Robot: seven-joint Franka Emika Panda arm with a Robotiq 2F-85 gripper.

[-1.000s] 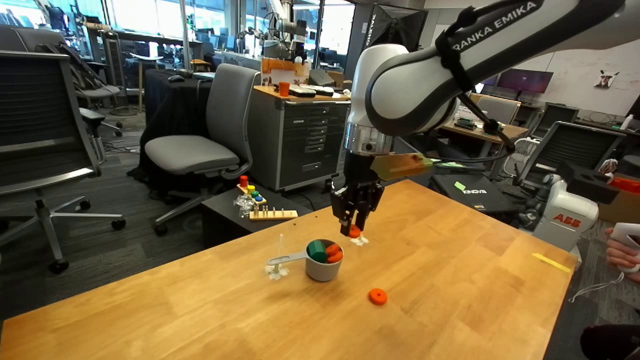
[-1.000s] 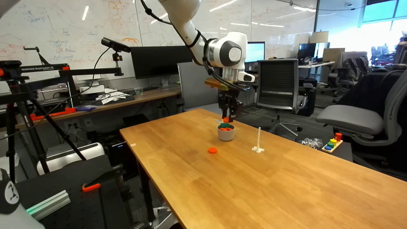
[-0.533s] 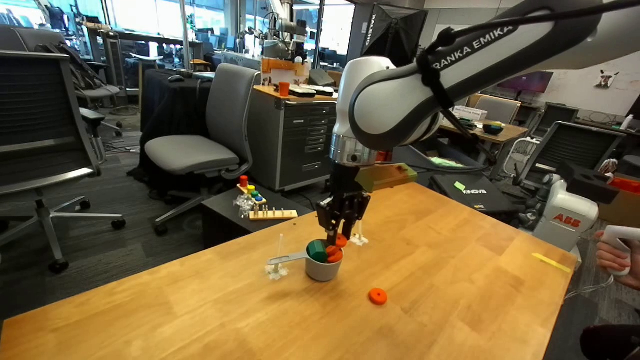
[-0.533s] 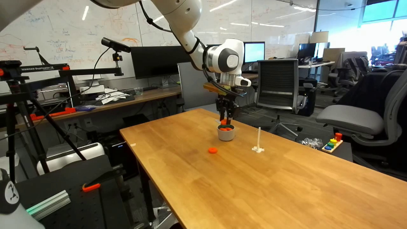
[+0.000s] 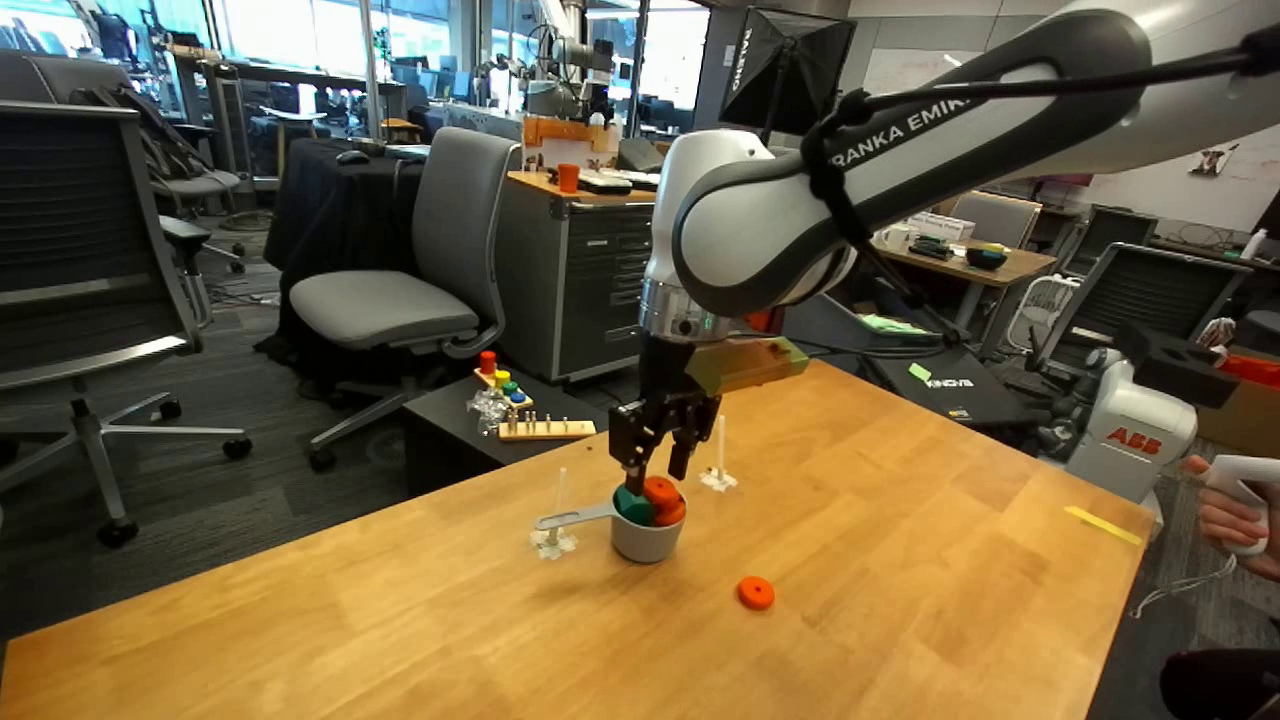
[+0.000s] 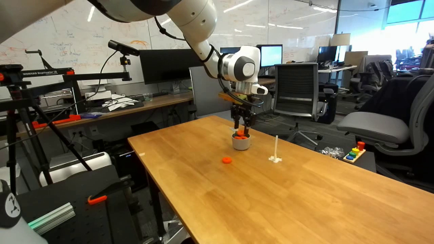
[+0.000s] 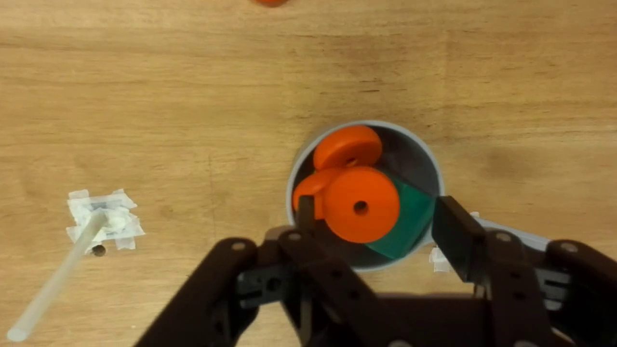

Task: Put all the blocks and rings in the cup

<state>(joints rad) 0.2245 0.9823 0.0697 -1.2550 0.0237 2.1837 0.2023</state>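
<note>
Two upright pale rods [image 5: 720, 448] flank the cup [image 5: 645, 543] on the table [image 5: 900, 580], its handle [image 5: 580, 516] and long axis pointing toward one. The gripper [image 7: 374, 217] stands wide over it, fingers clear of the top orange ring [image 7: 378, 195] inside; another ring [image 5: 756, 593] lies flat nearby.

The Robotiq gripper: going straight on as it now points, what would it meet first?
Probably the green block in the grey measuring cup: in an exterior view a fingertip partly covers the block. Depth is unclear; the rim or the top orange ring might come first.
</note>
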